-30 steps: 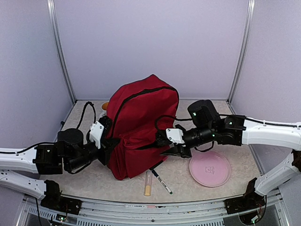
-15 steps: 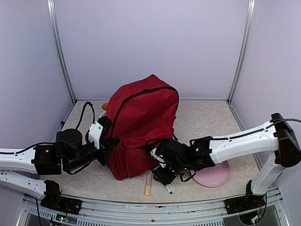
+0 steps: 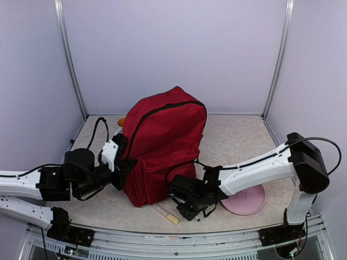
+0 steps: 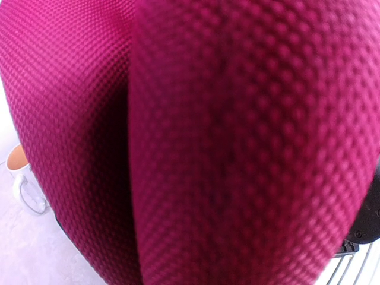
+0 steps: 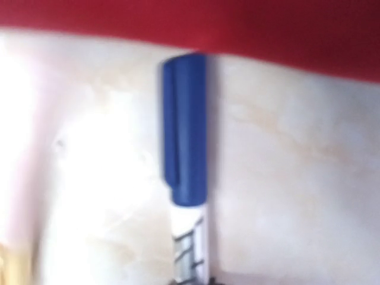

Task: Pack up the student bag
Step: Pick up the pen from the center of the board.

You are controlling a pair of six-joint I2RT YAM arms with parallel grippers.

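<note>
The student bag (image 3: 162, 143) is a dark red backpack with a black zip, standing upright mid-table. Its fabric fills the left wrist view (image 4: 237, 148). My left gripper (image 3: 117, 162) is pressed against the bag's lower left side, and its fingers are hidden by the fabric. My right gripper (image 3: 187, 208) is down at the table just in front of the bag. In the right wrist view, a marker (image 5: 185, 130) with a blue cap and white body runs from the bag's red edge (image 5: 267, 29) down into the gripper (image 5: 193, 281), which looks closed on its lower end.
A beige tube (image 3: 166, 213) lies on the table left of the right gripper. A pink plate (image 3: 250, 201) sits at the front right. A white cup with an orange inside (image 3: 121, 121) stands behind the bag's left side and also shows in the left wrist view (image 4: 19, 173).
My right arm swung down from the bag's right side to the table in front of it and covered the marker. The tube turned from upright to slanted. The left arm has not moved.
</note>
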